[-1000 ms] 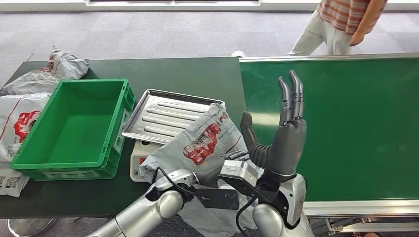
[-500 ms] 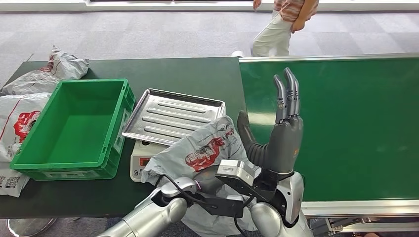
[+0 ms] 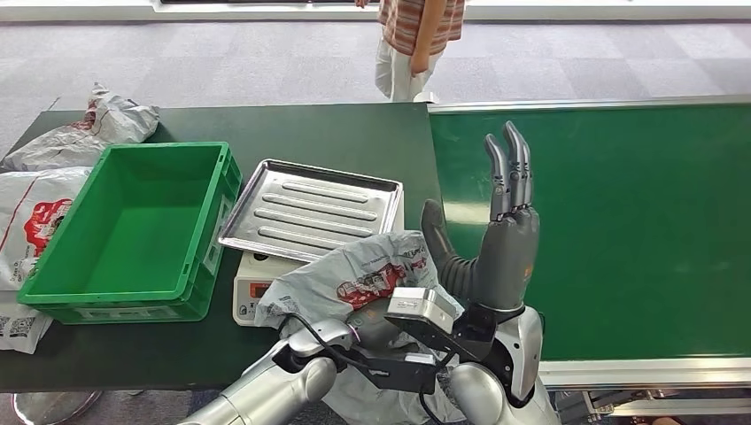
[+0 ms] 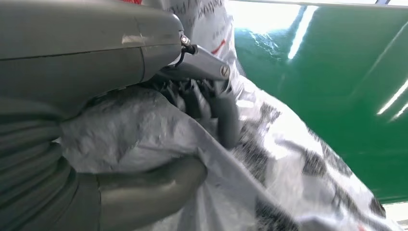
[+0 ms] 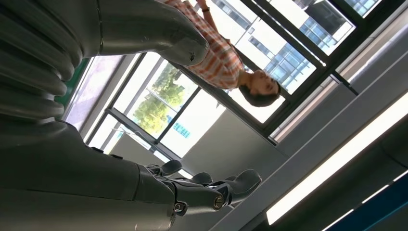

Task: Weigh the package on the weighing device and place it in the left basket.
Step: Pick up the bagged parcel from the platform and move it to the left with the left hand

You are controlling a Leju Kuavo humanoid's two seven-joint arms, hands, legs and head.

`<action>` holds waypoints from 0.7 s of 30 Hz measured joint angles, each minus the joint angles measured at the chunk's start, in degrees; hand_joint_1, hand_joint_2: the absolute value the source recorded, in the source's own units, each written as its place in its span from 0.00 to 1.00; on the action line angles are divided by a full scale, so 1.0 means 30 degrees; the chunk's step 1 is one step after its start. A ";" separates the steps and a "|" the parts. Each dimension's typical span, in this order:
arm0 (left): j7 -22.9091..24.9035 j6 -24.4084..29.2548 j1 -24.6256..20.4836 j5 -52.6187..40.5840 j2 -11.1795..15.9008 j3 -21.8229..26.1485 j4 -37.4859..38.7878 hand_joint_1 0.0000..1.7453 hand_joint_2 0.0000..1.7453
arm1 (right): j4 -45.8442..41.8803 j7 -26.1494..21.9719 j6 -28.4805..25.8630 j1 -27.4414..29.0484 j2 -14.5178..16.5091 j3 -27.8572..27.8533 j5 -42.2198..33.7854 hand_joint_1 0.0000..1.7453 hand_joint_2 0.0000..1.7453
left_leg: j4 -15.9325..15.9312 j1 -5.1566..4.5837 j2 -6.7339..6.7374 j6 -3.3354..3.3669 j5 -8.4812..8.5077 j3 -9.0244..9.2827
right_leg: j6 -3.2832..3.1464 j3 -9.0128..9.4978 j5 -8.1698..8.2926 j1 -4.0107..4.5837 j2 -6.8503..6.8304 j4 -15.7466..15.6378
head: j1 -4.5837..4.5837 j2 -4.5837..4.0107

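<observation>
From the head camera I see my right hand [image 3: 507, 232] raised upright over the bright green conveyor belt [image 3: 638, 221], fingers straight and apart, holding nothing. A crumpled grey plastic mailer package with red print [image 3: 367, 274] lies beside it, gripped in my left hand and overlapping the near corner of the ribbed silver metal tray [image 3: 305, 208] on the white weighing scale [image 3: 252, 285]. The green plastic crate [image 3: 133, 230] sits left of the scale. More grey mailers [image 3: 53, 177] lie further left. A person in a striped top [image 3: 416, 35] stands beyond the dark green table [image 3: 336, 133].

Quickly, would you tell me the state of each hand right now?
Left hand: holding the package.
Right hand: open, raised, holding nothing.
</observation>
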 joint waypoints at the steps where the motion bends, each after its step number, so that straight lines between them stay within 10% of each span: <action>1: -0.0022 0.0095 0.0031 -0.0002 0.0024 0.0016 -0.0063 1.00 1.00 | 0.0000 -0.0025 0.0002 0.0003 -0.0002 0.0000 -0.0027 0.00 1.00 | 0.0000 0.0001 0.0000 0.0000 0.0000 0.0001 | 0.0000 0.0000 0.0000 0.0001 0.0001 0.0000 | 0.0000 0.0000; 21: 0.0253 0.1736 0.1181 -0.0550 0.0780 0.1122 -0.1975 1.00 1.00 | 0.0000 -0.0350 -0.0208 0.0224 -0.0004 0.0000 -0.0182 0.00 1.00 | -0.0002 0.0003 0.0002 -0.0001 0.0000 -0.0006 | 0.0000 -0.0016 -0.0001 0.0005 0.0001 0.0003 | 0.0000 0.0000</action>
